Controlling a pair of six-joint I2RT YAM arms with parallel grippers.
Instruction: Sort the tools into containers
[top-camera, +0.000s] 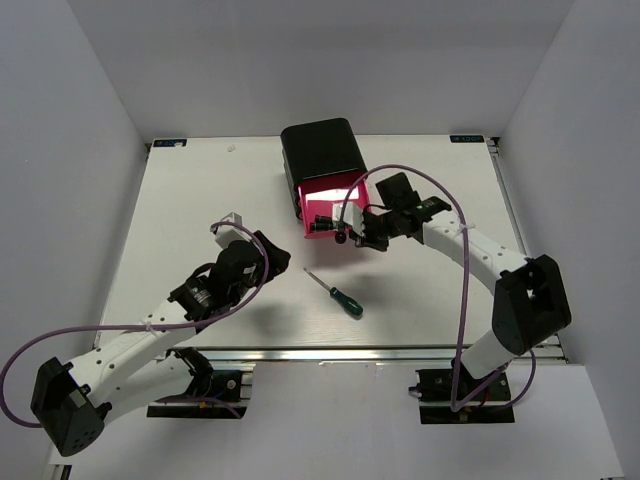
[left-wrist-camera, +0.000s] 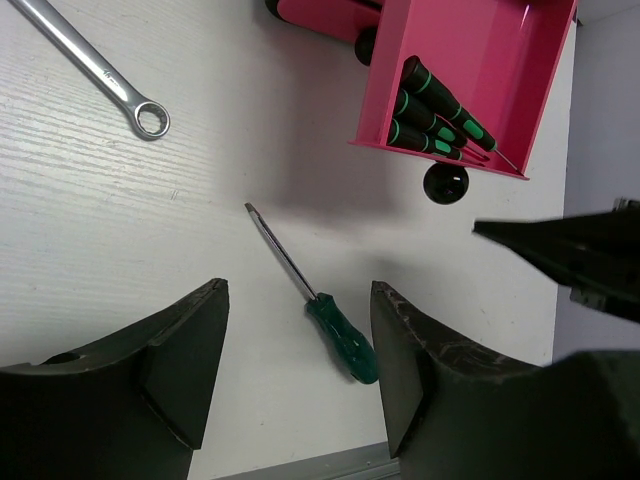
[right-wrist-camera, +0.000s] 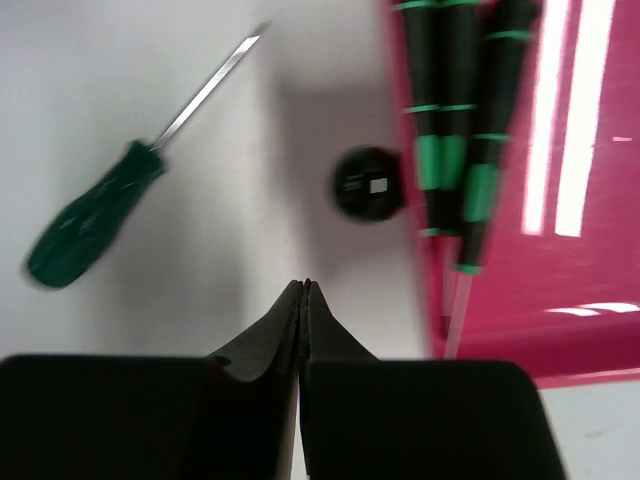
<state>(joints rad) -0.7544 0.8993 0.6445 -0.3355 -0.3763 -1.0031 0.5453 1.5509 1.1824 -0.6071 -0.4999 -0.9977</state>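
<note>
The black chest stands at the back with one pink-red drawer pulled out. Three screwdrivers lie in that drawer, also in the right wrist view. A green-handled screwdriver lies on the table in front of it, and in the left wrist view. The silver wrench lies on the table and is hidden in the top view. My left gripper is open and empty to the left of the loose screwdriver. My right gripper is shut and empty, just short of the drawer's dark knob.
The right arm's fingers reach in beside the drawer's knob. Another pink drawer front shows behind the open one. White walls close in the table on the left, right and back.
</note>
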